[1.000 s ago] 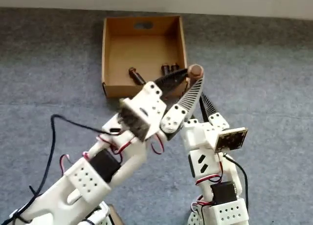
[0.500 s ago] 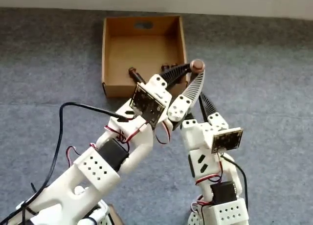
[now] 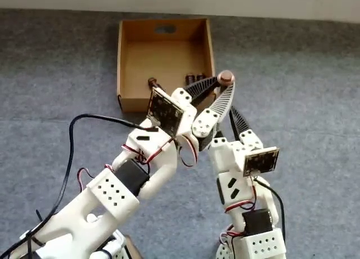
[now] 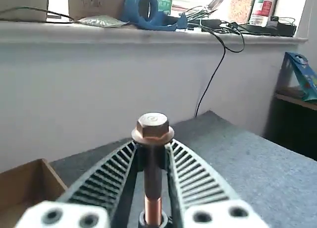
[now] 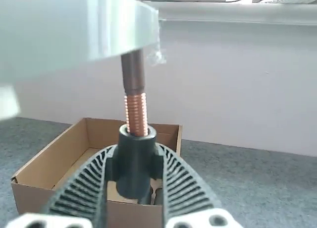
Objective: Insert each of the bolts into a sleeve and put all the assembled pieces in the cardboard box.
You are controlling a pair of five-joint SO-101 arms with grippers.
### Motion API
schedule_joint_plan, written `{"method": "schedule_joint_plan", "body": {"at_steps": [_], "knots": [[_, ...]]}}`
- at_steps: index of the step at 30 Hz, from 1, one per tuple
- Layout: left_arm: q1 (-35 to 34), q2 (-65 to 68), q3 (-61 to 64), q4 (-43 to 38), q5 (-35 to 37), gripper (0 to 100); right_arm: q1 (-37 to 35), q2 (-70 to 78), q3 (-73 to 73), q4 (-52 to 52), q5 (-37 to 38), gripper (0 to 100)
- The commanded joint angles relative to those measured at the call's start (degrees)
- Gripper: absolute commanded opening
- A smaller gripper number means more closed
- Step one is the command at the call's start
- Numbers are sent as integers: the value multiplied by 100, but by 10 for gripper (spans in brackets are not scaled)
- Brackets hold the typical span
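A copper-coloured bolt point(image 4: 152, 127) stands upright between the fingers of my left gripper point(image 4: 152, 144), which is shut on its shaft. Its threaded end point(image 5: 136, 113) enters the top of a black sleeve point(image 5: 133, 161), and my right gripper point(image 5: 133, 163) is shut on that sleeve. From above, the bolt head point(image 3: 225, 77) hangs just off the near right corner of the cardboard box point(image 3: 120, 62), with the left gripper point(image 3: 223, 84) around it. A right finger point(image 3: 238, 122) shows below, and the sleeve is hidden under the left arm. Assembled pieces point(image 3: 155, 85) point(image 3: 195, 78) lie in the box.
Grey carpet point(image 3: 304, 84) covers the table around the box. The left arm point(image 3: 129, 174) crosses from the lower left over the right arm point(image 3: 242, 186). The box point(image 5: 59, 163) sits right behind the held sleeve, and a white wall point(image 4: 99, 89) lies beyond.
The left arm's wrist has swung up toward the box, and the bolt head has shifted just a touch farther away. The right arm has barely moved.
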Motion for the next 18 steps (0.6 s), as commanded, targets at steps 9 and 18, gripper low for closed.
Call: {"method": "schedule_joint_plan", "body": {"at_steps": [9, 18], "knots": [[-75, -22, -303, 905, 79, 7, -31, -84, 760, 84, 70, 5], [-75, -22, -303, 1327, 79, 7, -22, -127, 760, 286, 70, 5]]}}
